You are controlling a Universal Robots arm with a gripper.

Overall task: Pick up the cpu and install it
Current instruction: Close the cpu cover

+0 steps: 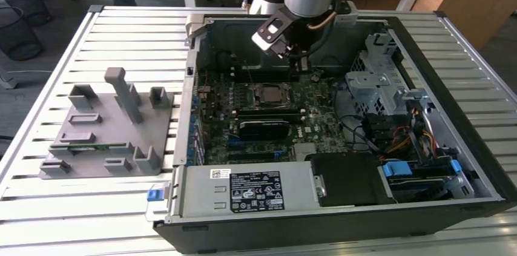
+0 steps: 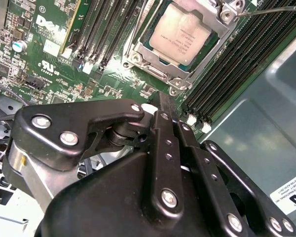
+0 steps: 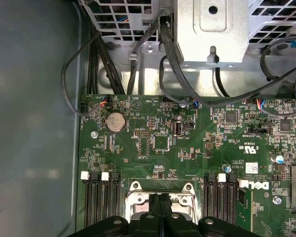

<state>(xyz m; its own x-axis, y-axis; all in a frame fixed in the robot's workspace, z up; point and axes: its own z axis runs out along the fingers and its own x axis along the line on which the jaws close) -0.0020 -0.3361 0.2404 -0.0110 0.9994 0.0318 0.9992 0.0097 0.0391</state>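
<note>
The cpu [image 2: 184,31], a flat square chip with a silvery-grey top, lies inside the metal frame of the motherboard socket [image 2: 153,74]. In the exterior view the cpu [image 1: 269,93] sits mid-board inside the open computer case. My gripper [image 1: 301,67] hangs above the board, a little behind the socket and clear of the chip. Its black fingers [image 3: 154,207] meet along a thin line with nothing between them, so it is shut. In the second wrist view the gripper [image 2: 162,101] tip is seen edge-on, apart from the cpu. The fingers hide part of the socket [image 3: 138,190] in the first wrist view.
A grey parts fixture [image 1: 113,129] stands on the slatted table at the exterior view's left, with a green memory stick [image 1: 85,145] lying in it. Inside the case are a power supply [image 1: 250,189], a metal drive cage [image 1: 376,80], loose cables [image 3: 172,54] and black memory slots [image 2: 246,59].
</note>
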